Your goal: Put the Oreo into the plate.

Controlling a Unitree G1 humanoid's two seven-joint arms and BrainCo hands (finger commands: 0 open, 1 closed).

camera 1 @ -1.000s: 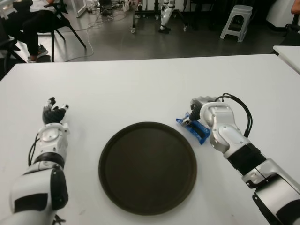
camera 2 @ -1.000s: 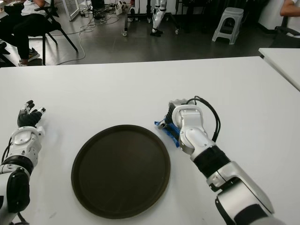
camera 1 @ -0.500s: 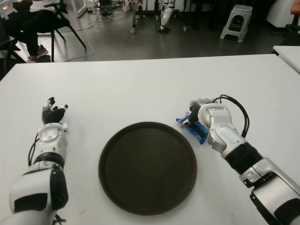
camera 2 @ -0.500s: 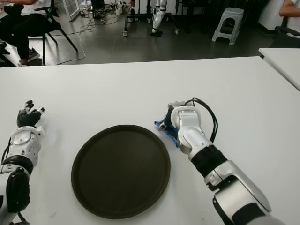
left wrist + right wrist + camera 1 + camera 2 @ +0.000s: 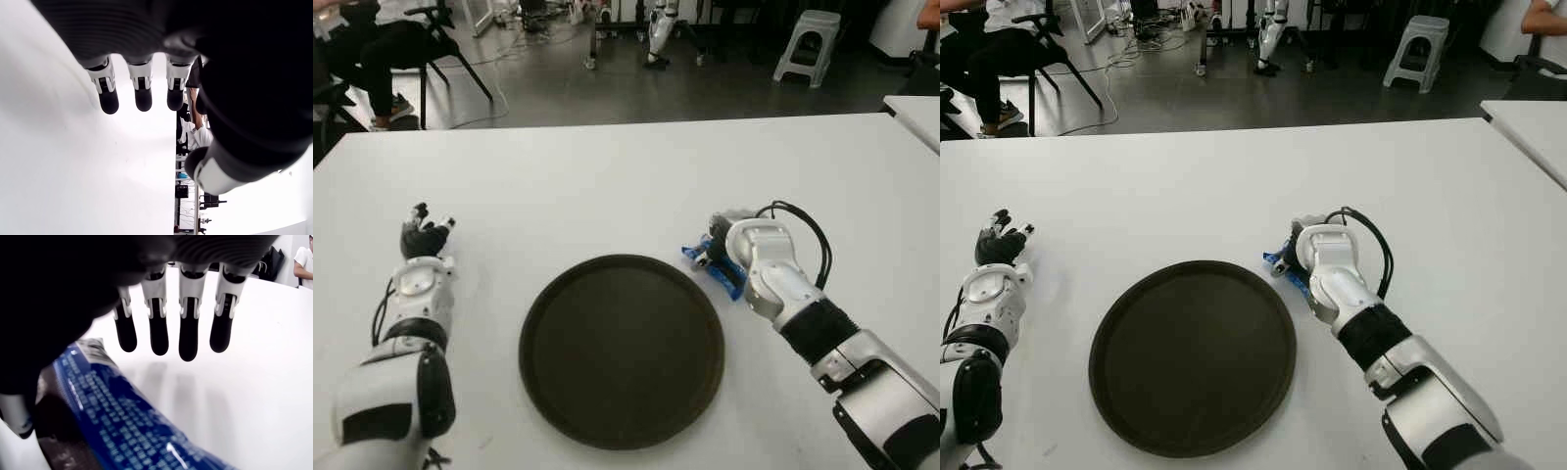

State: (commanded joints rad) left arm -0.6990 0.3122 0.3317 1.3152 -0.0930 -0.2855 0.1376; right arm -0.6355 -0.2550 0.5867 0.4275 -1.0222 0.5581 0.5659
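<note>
The Oreo [image 5: 728, 275] is a blue packet lying on the white table just past the right rim of the dark round plate [image 5: 536, 329]. My right hand [image 5: 713, 247] hovers over the packet's far end. In the right wrist view its fingers [image 5: 188, 318] point straight out above the table, the thumb stands apart on the other side, and the blue Oreo packet [image 5: 122, 416] lies under the palm between them, not gripped. The left hand [image 5: 423, 231] shows far to the left of the plate; the left wrist view shows its fingers [image 5: 143, 93] extended and empty.
The white table [image 5: 607, 176] stretches bare behind the plate up to its far edge. Beyond it are a chair with a seated person [image 5: 372, 49] at the far left, a stool [image 5: 808, 44] and another table's corner [image 5: 915, 113] at the right.
My right forearm has shifted slightly toward the plate side while the hand stays over the packet. The packet, the plate and the left hand have not moved.
</note>
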